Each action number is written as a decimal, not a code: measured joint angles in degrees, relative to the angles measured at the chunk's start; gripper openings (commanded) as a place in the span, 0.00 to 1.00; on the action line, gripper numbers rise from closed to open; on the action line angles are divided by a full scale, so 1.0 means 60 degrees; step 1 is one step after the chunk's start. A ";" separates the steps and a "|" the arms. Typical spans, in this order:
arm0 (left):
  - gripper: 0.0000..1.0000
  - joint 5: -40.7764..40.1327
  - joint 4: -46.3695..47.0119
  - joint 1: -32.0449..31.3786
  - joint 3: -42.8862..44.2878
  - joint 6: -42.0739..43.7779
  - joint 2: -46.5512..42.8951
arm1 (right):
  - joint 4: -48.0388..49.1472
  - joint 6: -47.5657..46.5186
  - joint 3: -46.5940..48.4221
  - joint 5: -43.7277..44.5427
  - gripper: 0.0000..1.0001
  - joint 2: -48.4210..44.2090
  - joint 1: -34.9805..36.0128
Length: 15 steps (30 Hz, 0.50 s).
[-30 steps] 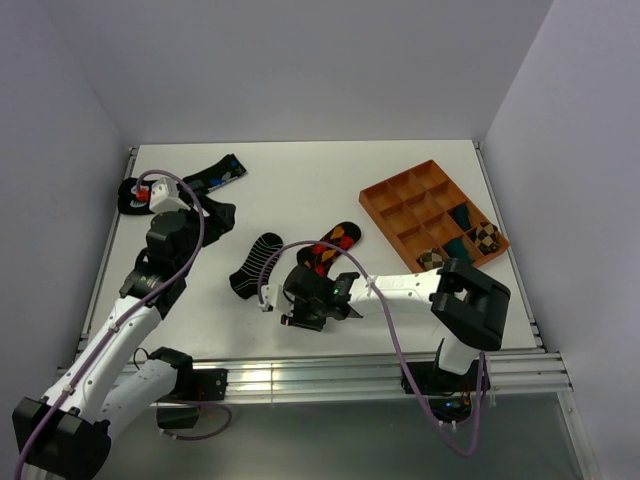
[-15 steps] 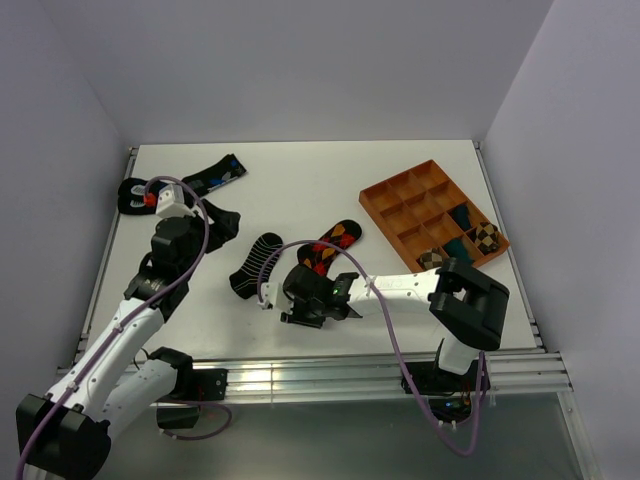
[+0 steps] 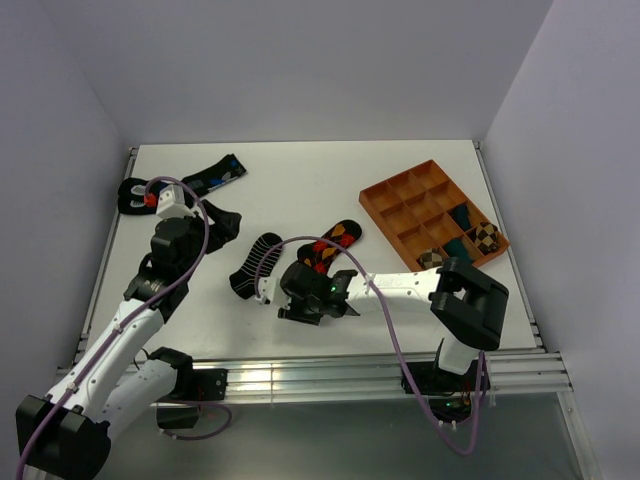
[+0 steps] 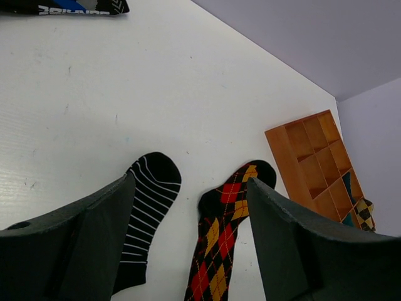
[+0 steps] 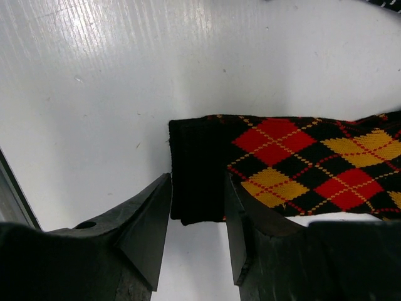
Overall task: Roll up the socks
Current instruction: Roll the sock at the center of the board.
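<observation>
The long black sock with red and orange argyle diamonds [image 5: 294, 163] is lying flat on the white table [image 3: 300, 180], near the front edge and about midway between the two arms. Its long axis is running diagonally. The plain black cuff is sitting at the near end, and the toe is pointing away and to the right, toward the orange-brown divided wooden tray [image 3: 398, 180].

The right gripper [image 5: 197, 179] is hovering right over that cuff. Its jaws are standing about half open, one on each side of the cuff's corner, and they are pinching nothing, since the fabric between them is lying flat. From these jaws the sock is stretching straight away along its length, so a roll would probably be starting at the cuff and travelling toward the toe.

The short black ankle sock with thin white stripes [image 4: 147, 213] is lying just to the left of the argyle one. It is roughly parallel to it, close by but not touching, with its rounded end also pointing away.

The left gripper [image 4: 188, 185] is hanging well back on the left, looking down on both socks. Its jaws are spread wide and holding nothing. The right arm is much the nearer to the cuff, while the left arm is sitting closer to the striped sock.
</observation>
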 measured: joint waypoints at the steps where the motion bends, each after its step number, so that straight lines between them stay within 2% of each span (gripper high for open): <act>1: 0.78 0.0018 0.0000 0.0000 0.0000 0.0000 0.0000 | -0.0007 0.0004 0.0011 0.0000 0.47 0.0022 0.0000; 15: 0.77 0.0149 0.0109 0.0007 -0.0208 0.0000 0.0131 | -0.0175 0.0000 0.0011 -0.0069 0.49 0.0350 0.0000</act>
